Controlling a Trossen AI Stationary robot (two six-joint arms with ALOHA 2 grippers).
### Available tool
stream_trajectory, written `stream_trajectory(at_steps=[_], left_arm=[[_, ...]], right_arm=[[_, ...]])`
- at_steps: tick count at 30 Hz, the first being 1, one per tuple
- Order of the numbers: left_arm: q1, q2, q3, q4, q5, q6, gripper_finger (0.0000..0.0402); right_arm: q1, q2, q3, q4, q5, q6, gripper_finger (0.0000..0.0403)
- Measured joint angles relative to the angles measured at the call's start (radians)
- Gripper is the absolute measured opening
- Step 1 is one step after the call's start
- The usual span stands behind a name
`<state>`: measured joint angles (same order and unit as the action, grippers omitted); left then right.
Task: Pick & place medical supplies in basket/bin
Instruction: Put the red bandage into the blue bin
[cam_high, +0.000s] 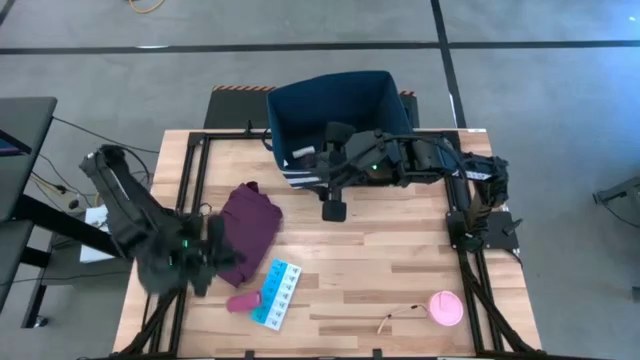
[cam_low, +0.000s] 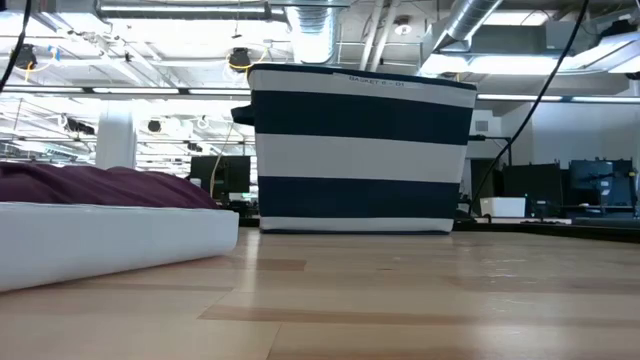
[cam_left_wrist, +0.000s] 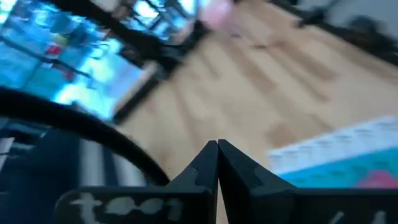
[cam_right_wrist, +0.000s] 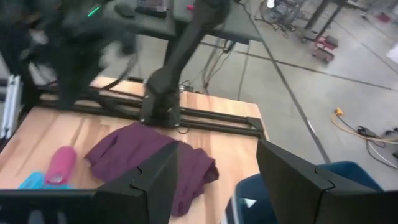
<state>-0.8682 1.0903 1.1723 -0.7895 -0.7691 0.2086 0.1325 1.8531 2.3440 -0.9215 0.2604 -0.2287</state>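
The dark-blue bin (cam_high: 335, 110) with white stripes (cam_low: 360, 150) stands at the table's far edge. A small white piece (cam_high: 300, 153) shows inside it. A light-blue pill organizer strip (cam_high: 277, 292) and a magenta oblong (cam_high: 243, 301) lie near the front edge. The pink disc (cam_high: 446, 308) with its tan cord (cam_high: 400, 317) lies at the front right. My left gripper (cam_left_wrist: 217, 158) is shut on nothing and is raised above the table's left side (cam_high: 205, 262). My right gripper (cam_right_wrist: 214, 168) hangs open by the bin's near wall (cam_high: 318, 172), holding nothing.
A maroon cloth (cam_high: 250, 222) lies crumpled left of centre, between my left gripper and the bin. Black frame rails (cam_high: 190, 180) run along the table's left and right sides. Bare wood (cam_high: 380, 260) lies in the middle of the table.
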Motion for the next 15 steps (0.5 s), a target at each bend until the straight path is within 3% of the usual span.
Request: stream_trajectory(at_steps=[3,7,15], left_arm=[[0.126,-0.036,0.063,-0.002,0.087,0.033,0.0001],[0.251,-0.058,0.052,-0.027,0.344,-0.188,0.0],[0.267,0.014,-0.122,-0.088,0.682,-0.475,0.0028]], right_arm=[[0.025,0.0,0.0,-0.033,0.0,-0.004,0.0207],[0.051,0.0,0.0,-0.083,0.001,0.003,0.0208],[0.06,0.0,0.0,-0.104,0.003,0.004,0.0209]])
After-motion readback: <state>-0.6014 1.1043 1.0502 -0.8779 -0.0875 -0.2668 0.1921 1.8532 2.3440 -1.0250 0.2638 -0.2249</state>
